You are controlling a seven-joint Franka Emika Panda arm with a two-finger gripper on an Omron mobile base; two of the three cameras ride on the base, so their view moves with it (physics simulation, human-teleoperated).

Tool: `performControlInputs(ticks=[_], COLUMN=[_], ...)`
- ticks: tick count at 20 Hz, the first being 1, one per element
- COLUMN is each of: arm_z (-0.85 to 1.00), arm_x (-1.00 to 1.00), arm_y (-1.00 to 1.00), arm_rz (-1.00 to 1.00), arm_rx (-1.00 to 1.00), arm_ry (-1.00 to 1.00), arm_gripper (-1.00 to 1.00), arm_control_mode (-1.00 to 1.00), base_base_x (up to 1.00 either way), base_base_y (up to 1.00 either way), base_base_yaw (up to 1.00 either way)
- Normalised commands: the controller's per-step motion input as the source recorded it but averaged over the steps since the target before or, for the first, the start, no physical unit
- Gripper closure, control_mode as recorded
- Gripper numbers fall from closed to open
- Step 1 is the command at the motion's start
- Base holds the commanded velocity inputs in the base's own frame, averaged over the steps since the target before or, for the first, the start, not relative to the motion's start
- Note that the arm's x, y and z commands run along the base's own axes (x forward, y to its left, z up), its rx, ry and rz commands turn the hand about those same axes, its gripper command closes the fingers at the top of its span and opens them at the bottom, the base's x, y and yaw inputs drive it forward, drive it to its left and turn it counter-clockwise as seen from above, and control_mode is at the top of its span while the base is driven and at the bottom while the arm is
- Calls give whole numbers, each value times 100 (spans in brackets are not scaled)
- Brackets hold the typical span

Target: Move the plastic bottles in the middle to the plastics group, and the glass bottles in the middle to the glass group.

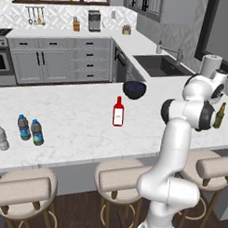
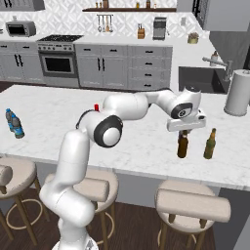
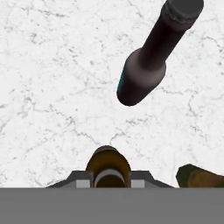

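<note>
Over on the left base view, the red bottle (image 1: 118, 112) stands alone mid-counter with loads of open marble around it; the plastics group (image 1: 20, 131) sits near the front-left edge. From the right base view, the gripper (image 2: 183, 132) sits atop the brown bottle (image 2: 182, 145), beside the amber-green bottle (image 2: 210, 144), close to the front edge. Hand view: fingers (image 3: 83, 180) pinch the brown neck, dark bottle (image 3: 151, 61) nearby.

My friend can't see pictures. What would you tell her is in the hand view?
Looking straight down, the tool has its two fingers on either side of a brown bottle standing on a white marble counter. A nearly black bottle stands farther off, and a bit of an amber-green bottle peeks in at the lower right.
</note>
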Motion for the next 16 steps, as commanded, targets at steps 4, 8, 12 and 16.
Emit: performControlInputs(ticks=[4, 8, 12, 16], arm_z=[-34, -27, -2, 20], arm_x=[-13, -2, -2, 0], arm_y=[25, 5, 0, 0], arm_rz=[0, 0, 0, 0], arm_rx=[0, 0, 0, 0], arm_ry=[1, 3, 0, 0], arm_gripper=[-100, -100, -100, -100], arm_control_mode=[-100, -100, -100, -100], base_base_x=[0, 0, 0, 0], base_base_y=[0, 0, 0, 0], base_base_yaw=[0, 0, 0, 0])
